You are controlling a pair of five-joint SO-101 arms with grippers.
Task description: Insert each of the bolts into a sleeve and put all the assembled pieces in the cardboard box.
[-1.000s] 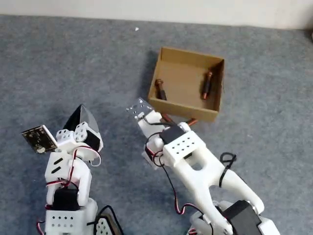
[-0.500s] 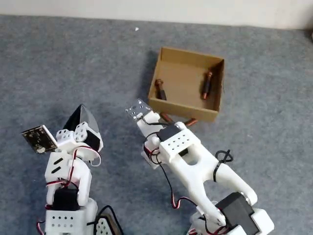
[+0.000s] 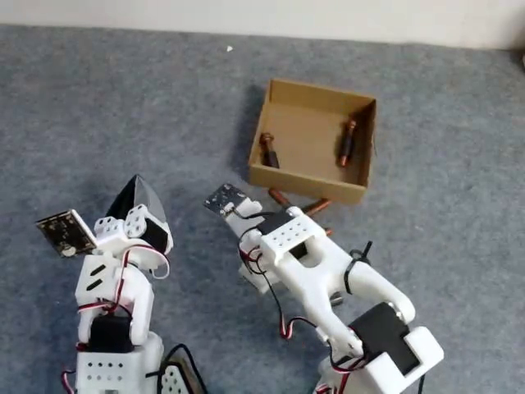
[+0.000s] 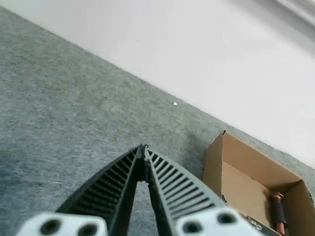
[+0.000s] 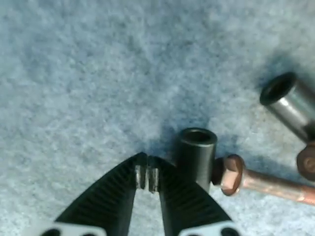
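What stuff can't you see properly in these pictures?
1. High view: the right arm partly hides the loose bolts by the cardboard box, so they can't be counted.
2. Right wrist view: the edge cuts off a second sleeve.
3. Left wrist view: the edge cuts off part of the box.

Open grey carpet (image 3: 115, 90) from nine round to twelve o'clock in the high view, and again at three: broad free passage. At one o'clock the cardboard box (image 3: 305, 185), open on top, walls upright; inside, two assembled pieces (image 3: 269, 151) by the nine and three o'clock walls, bare floor between. Tight strip along its six o'clock wall, crowded by loose bolts (image 3: 317, 205) and the right arm (image 3: 328, 275). Just beside the right gripper (image 5: 146, 162), tips together, a dark sleeve (image 5: 197, 152) touched by a bolt (image 5: 266, 183). Left arm (image 3: 115, 279) at eight o'clock, carpet ahead.
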